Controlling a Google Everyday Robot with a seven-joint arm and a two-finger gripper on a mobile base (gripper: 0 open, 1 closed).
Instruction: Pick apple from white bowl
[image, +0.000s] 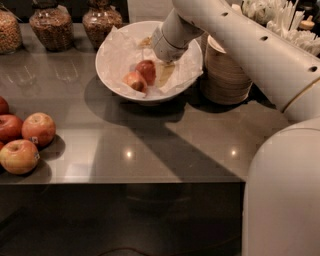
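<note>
The white bowl, lined with crinkled white paper, stands at the back middle of the dark table. The small deep red apple lies in it, touching a paler yellowish-orange apple at its front left. My gripper reaches down into the bowl from the upper right and sits just right of the red apple, close beside it. The arm hides the bowl's back right part.
A stack of cream disposable bowls stands right of the bowl, under my arm. Glass jars line the back left. Larger stickered apples lie at the left edge. Cutlery is at the back right. My body fills the lower right.
</note>
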